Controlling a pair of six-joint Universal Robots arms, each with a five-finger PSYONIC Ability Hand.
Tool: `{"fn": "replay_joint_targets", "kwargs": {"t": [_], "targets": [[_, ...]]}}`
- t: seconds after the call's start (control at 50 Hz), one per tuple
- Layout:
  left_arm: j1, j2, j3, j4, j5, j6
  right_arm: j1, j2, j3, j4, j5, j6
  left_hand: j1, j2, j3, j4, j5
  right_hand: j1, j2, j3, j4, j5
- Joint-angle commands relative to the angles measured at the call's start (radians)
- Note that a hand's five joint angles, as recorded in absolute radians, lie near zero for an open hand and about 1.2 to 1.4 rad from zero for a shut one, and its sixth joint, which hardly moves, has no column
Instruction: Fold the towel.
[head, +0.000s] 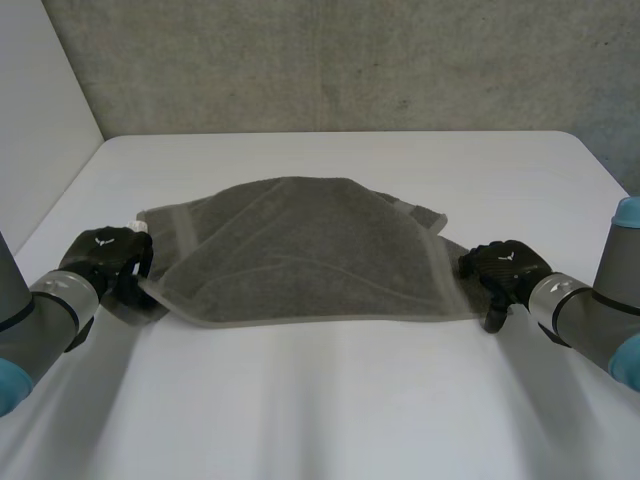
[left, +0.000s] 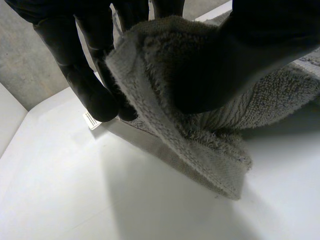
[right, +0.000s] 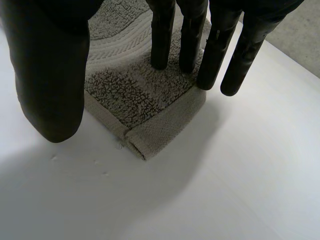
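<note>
A grey towel lies folded across the middle of the white table, its near hem running straight between both hands. My left hand is at the towel's left near corner, thumb and fingers pinching the raised corner of the towel just above the table. My right hand is at the right near corner, open. Its straight fingers and thumb rest at the corner of the towel, which lies flat on the table, not gripped.
A white tag sticks out from under the towel by my left fingertips. A grey wall stands behind the table's far edge, and a white panel rises at the far left.
</note>
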Motion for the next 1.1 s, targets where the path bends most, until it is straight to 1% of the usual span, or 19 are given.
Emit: {"fn": "replay_joint_targets", "kwargs": {"t": [0.02, 0.1, 0.34, 0.6, 0.7, 0.74, 0.78, 1.1], "targets": [[0.001, -0.002, 0.0, 0.003, 0.0, 0.0, 0.001, 0.032, -0.021, -0.024, 0.001, 0.003, -0.038, -0.106, -0.145, -0.12, -0.257, 0.058, 0.041, 0.06, 0.066, 0.082], [0.001, -0.002, 0.0, 0.003, 0.0, 0.0, 0.006, 0.034, -0.027, -0.052, 0.001, 0.003, -0.038, -0.106, -0.145, -0.12, -0.257, 0.119, 0.103, 0.121, 0.128, 0.143], [0.001, -0.002, 0.002, 0.003, 0.001, 0.0, 0.012, 0.049, -0.09, -0.05, -0.001, 0.003, -0.038, -0.106, -0.145, -0.12, -0.257, 0.123, 0.106, 0.124, 0.131, 0.146], [0.001, -0.011, 0.002, 0.004, 0.001, 0.0, 0.016, 0.078, -0.107, -0.052, -0.001, 0.003, -0.038, -0.106, -0.145, -0.12, -0.257, 0.128, 0.112, 0.13, 0.137, 0.152], [0.001, -0.015, 0.002, 0.004, 0.001, 0.0, 0.019, 0.08, -0.109, -0.055, 0.004, 0.003, -0.038, -0.106, -0.145, -0.12, -0.257, 0.216, 0.2, 0.218, 0.225, 0.24], [0.001, -0.017, 0.002, 0.004, 0.001, 0.0, 0.024, 0.08, -0.112, -0.068, 0.007, 0.006, -0.038, -0.106, -0.145, -0.12, -0.257, 0.319, 0.302, 0.321, 0.327, 0.343], [0.001, -0.017, 0.003, 0.003, 0.001, 0.0, 0.023, 0.08, -0.113, -0.079, 0.01, 0.007, -0.038, -0.106, -0.145, -0.12, -0.257, 0.337, 0.32, 0.339, 0.345, 0.361], [0.001, -0.017, 0.006, 0.003, 0.001, 0.0, 0.027, 0.075, -0.115, -0.087, 0.012, 0.014, -0.038, -0.106, -0.145, -0.12, -0.257, 0.337, 0.32, 0.339, 0.345, 0.361]]}}
